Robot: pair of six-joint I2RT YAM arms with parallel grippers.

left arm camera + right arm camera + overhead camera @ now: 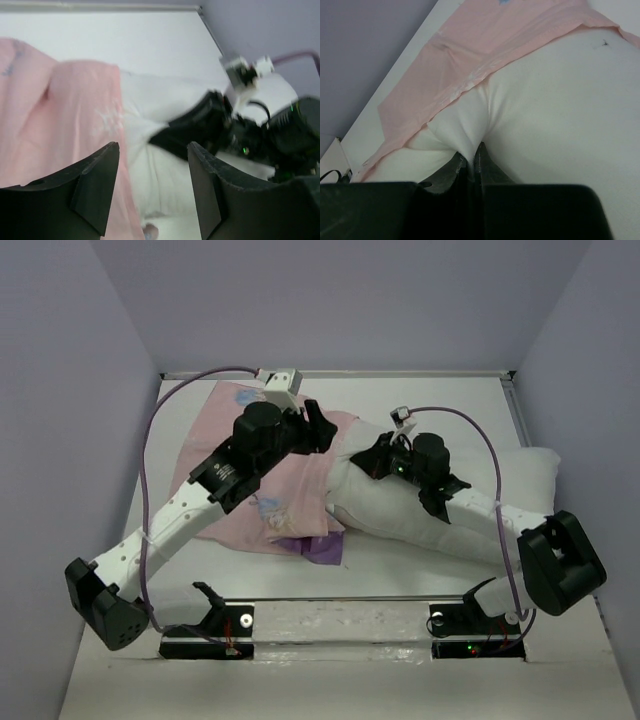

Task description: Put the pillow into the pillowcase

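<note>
Tabletop (440,400), white and boxed in by pale lilac walls, carries everything here. Across its middle and right side lies the large, plump, plain white fabric pillow (375,510), its long side running roughly left to right and its right end near the right-hand wall. Left of it spreads the thin fabric pillowcase (300,490), pale pink side up with faint printed figures, a darker purple fold showing at its near edge. The case's right-hand edge lies over the pillow's left end, so that end goes under the pink cloth while most of the pillow is bare. The left gripper (325,428) hangs above that pink edge, its two black fingers spread apart with nothing between them. The right gripper (368,462) sits low on the pillow just beside the case's edge; the right wrist view shows its fingers pressed together on a pinched ridge of the white pillow fabric. A thin purple cable (150,470) loops out from the left arm.
</note>
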